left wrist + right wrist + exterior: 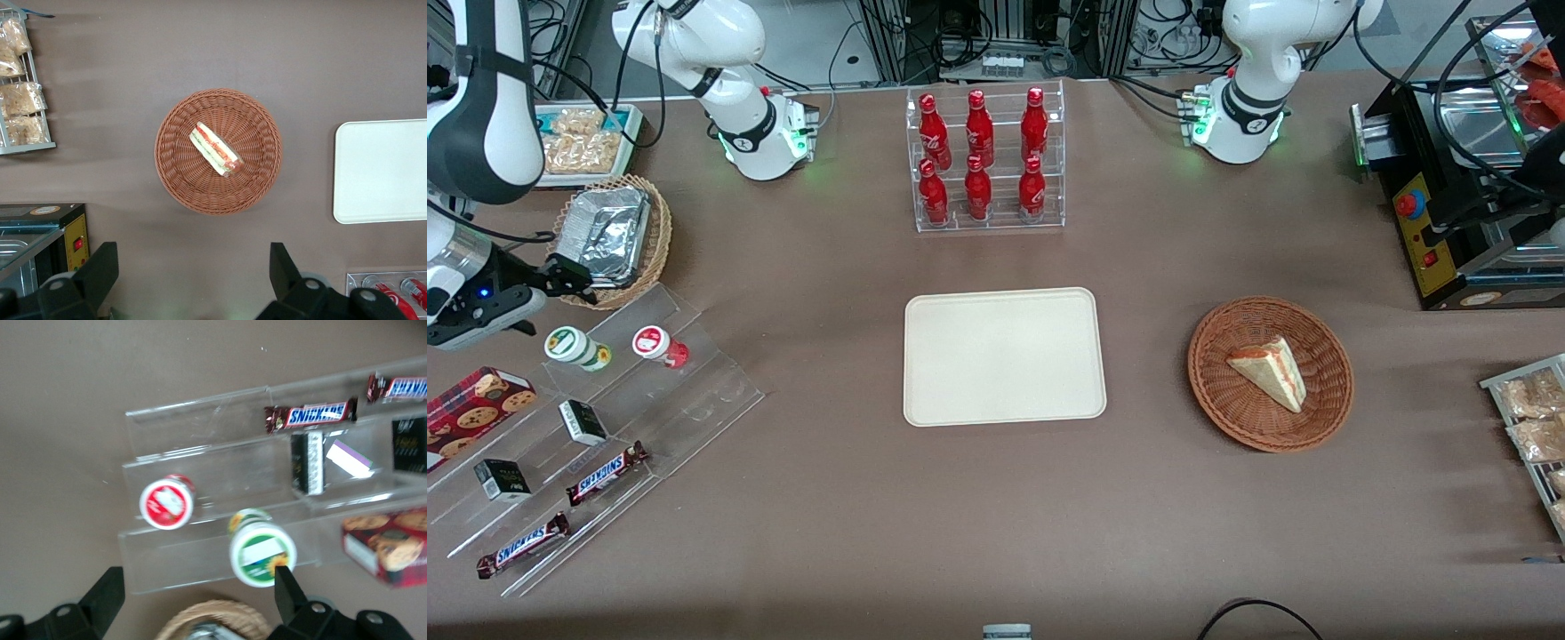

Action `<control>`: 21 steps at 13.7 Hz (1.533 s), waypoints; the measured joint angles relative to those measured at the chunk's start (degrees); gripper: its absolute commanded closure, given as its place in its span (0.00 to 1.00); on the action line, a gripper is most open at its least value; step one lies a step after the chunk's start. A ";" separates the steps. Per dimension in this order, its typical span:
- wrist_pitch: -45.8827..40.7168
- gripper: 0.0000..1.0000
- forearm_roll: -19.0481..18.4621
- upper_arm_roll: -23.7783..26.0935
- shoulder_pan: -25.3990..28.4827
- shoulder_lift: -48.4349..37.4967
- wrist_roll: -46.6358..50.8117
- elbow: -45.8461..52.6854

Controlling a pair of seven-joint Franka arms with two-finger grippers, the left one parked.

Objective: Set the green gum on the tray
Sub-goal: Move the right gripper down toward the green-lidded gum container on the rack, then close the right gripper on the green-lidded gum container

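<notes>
Hovering open and empty above the clear acrylic stepped rack [267, 493], the end effector [200, 600] nears the small white green-lidded gum bottle [261, 550]: light, rigid, probably slick; grip its cylindrical body below the lid.

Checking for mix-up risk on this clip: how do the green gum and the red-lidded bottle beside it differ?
The green gum has a green-ringed lid and green-and-yellow label; the red-lidded bottle has a red lid and label. The green gum lies nearer the open end effector, and its lid looks larger in the wrist view. The green gum is farther from the tray than the red one. Both are small bottles on the clear acrylic stand.
</notes>
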 measured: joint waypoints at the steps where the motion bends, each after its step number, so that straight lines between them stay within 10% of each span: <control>1: 1.96 0.00 0.00 -0.02 -0.95 0.30 -4.02 -0.88; 15: 12.62 0.05 0.00 -0.05 -3.74 8.47 -13.24 -2.15; 18: 13.55 0.74 0.00 -0.05 -3.74 8.71 -13.29 -2.98; 21: 13.66 1.00 0.00 -0.05 -3.74 8.89 -13.31 -3.38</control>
